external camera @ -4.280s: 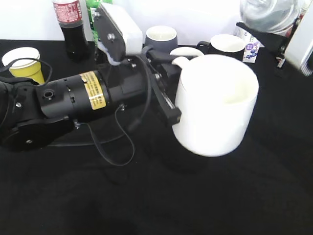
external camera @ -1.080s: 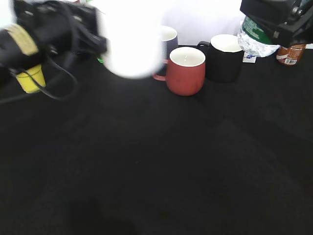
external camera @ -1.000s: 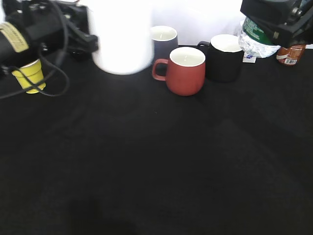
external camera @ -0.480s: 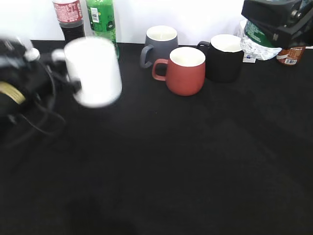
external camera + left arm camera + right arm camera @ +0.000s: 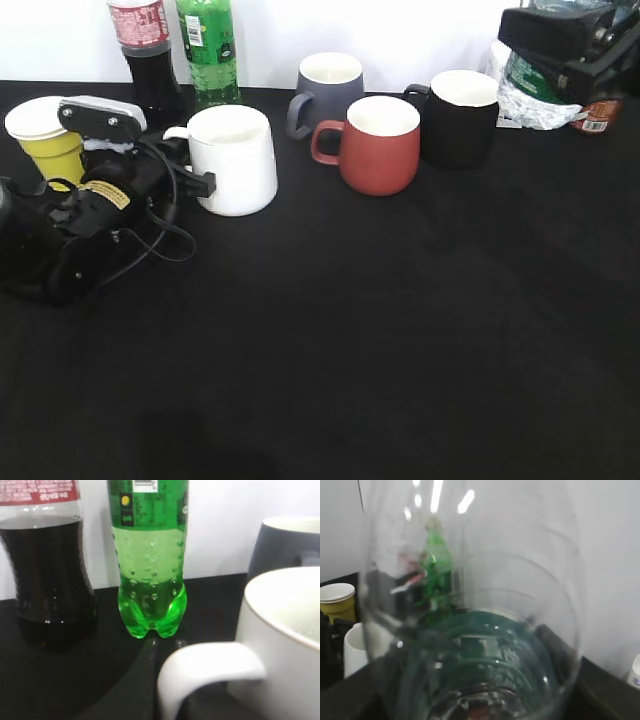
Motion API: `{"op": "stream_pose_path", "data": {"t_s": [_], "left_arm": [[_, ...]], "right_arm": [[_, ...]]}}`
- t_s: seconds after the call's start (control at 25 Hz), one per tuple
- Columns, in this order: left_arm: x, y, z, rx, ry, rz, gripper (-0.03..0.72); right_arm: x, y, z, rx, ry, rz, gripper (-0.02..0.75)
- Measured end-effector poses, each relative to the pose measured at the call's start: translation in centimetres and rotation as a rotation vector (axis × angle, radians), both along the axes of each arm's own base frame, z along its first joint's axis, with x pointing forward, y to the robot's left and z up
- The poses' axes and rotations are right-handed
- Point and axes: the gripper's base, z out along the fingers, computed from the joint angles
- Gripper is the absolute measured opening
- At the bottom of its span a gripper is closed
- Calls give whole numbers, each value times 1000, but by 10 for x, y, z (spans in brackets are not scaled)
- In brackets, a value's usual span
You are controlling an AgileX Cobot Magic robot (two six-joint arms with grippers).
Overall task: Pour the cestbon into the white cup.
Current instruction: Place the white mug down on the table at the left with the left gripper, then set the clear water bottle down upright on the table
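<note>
Two grippers I watch: the left gripper (image 5: 195,180) sits at the white cup's (image 5: 236,160) handle, grip unclear, while the right gripper (image 5: 560,45) clamps the cestbon (image 5: 535,85).

The cestbon (image 5: 475,630) fills the view, clear and ribbed. At left stand a yellow cup (image 5: 336,600) and the white cup (image 5: 355,642).

the left gripper (image 5: 195,180) lies low at the frame's nine o'clock, its black arm stretched along the surface, jaws closed on a plain white ceramic mug's (image 5: 235,160) loop handle. the right gripper (image 5: 560,45) hangs raised at two o'clock, clamped around a clear ribbed plastic bottle (image 5: 535,85).
</note>
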Motion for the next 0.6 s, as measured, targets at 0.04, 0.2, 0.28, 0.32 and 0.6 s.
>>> {"op": "stream_pose_path", "data": {"t_s": [0.04,0.2,0.28,0.32,0.6], "left_arm": [[0,0,0,0,0,0,59],[-10,5,-4,-7,7,10,240],[-29,12,-5,4,41,10,260],[-40,16,-4,12,63,11,262],[-101,28,59,9,-33,-90,262]], "right_arm": [[0,0,0,0,0,0,484],[0,0,0,-2,2,-3,484],[0,0,0,-2,2,-3,484],[0,0,0,-2,2,-3,484],[29,-22,-23,-37,30,-312,484]]}}
